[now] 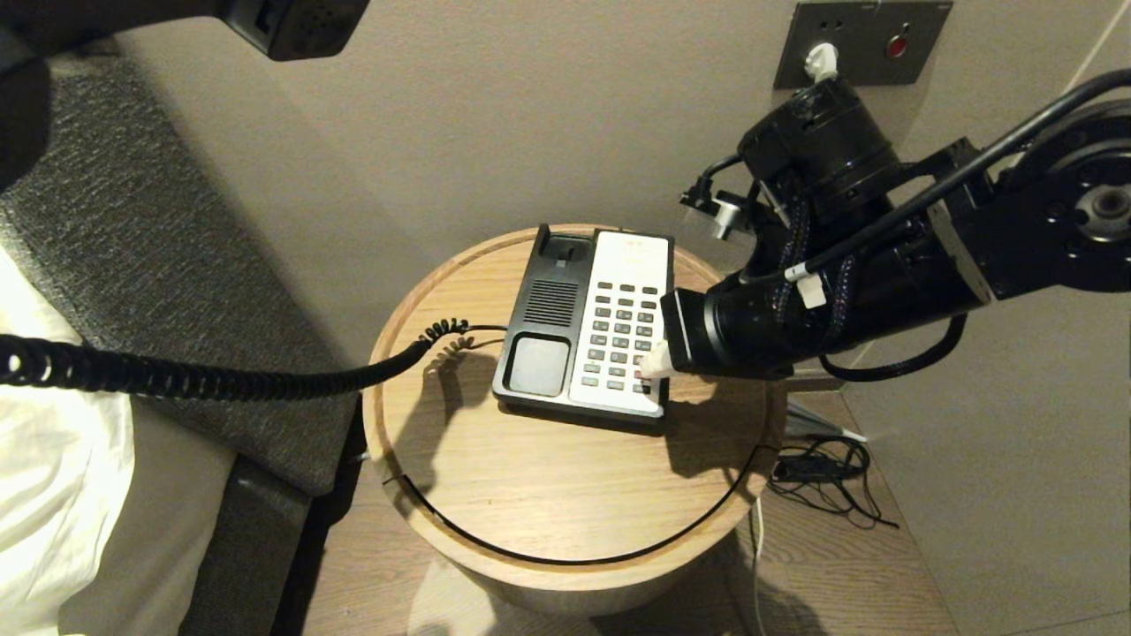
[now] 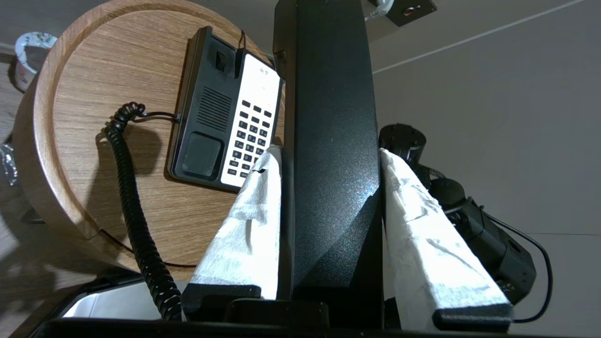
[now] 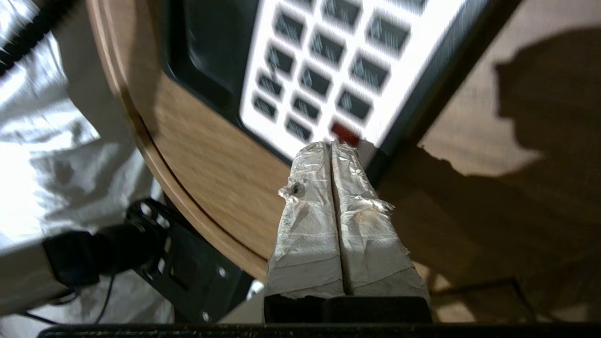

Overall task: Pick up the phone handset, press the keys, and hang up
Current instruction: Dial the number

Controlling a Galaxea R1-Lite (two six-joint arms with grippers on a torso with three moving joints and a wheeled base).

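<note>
now mid key-pressing: phone handset [image 2: 328, 155] pinched in left tool [image 2: 328, 162] at upper left of head frame, right tool [image 3: 331, 149] pressed together at the keys [image 1: 623, 340] mid-frame, likely needing a short downward dab.

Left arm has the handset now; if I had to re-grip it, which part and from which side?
Take the phone handset across its straight middle shaft, one pad on each long flat flank, as the left gripper does now. The sides there run parallel; the bulkier end and the coiled cord stay clear.
</note>
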